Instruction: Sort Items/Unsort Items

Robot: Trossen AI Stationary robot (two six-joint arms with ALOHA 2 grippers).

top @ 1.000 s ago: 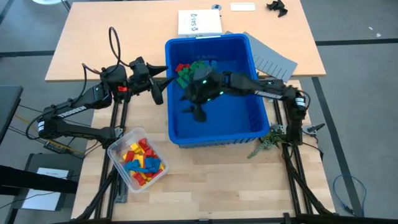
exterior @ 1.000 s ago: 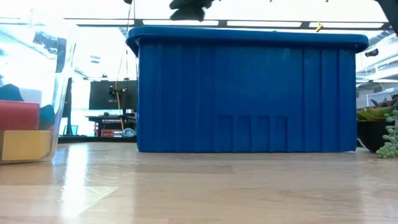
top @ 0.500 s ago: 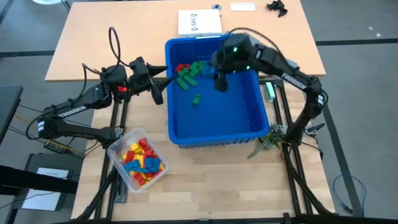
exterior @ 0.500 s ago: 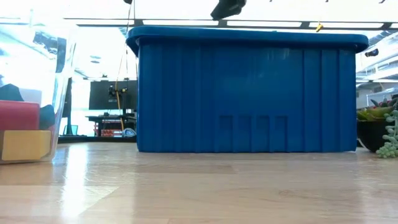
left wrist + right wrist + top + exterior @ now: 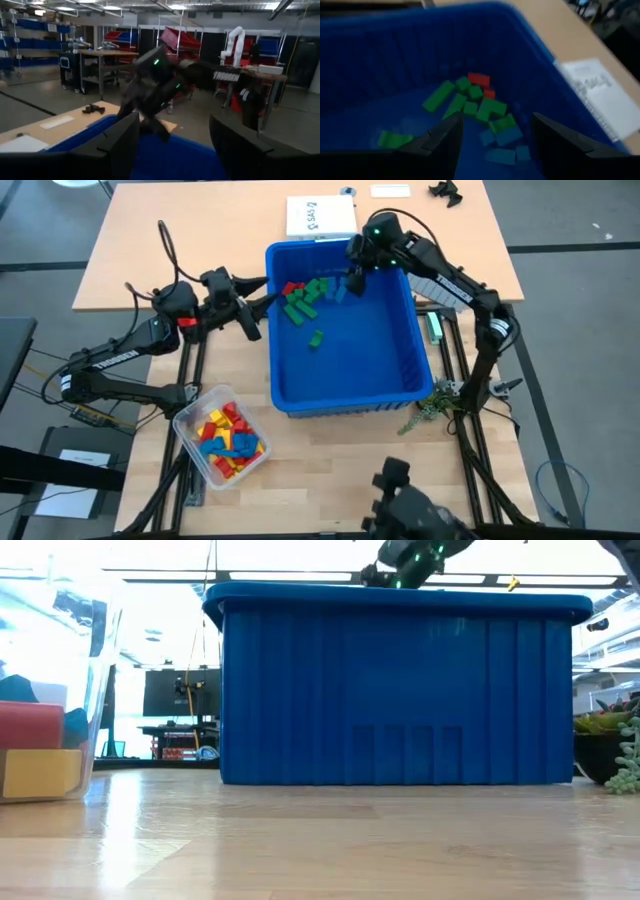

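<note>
The items in the large blue bin (image 5: 350, 375) are green, red and blue blocks (image 5: 305, 298) heaped in its far left corner, plus one green block (image 5: 316, 338) lying alone on the floor. The right wrist view shows the same heap (image 5: 475, 102). My right gripper (image 5: 353, 283) hangs open over the bin's far part, just right of the heap, with nothing between its fingers (image 5: 495, 145). It shows above the rim in the low view (image 5: 400, 562). My left gripper (image 5: 258, 315) waits open beside the bin's left wall, also empty (image 5: 172, 145).
A clear tub (image 5: 225, 438) of red, yellow and blue blocks stands at the near left. White paper (image 5: 320, 217) and grey slotted sheets (image 5: 440, 275) lie beyond the bin. A small plant (image 5: 430, 405) sits at its near right corner. Something dark (image 5: 410, 505) shows at the near edge.
My right gripper has swung, open and empty, from over the bin's middle toward its far wall and a little to the right. The single green block now shows where the gripper stood. My left gripper has tipped up slightly. Something dark has come into the high view at the near edge.
</note>
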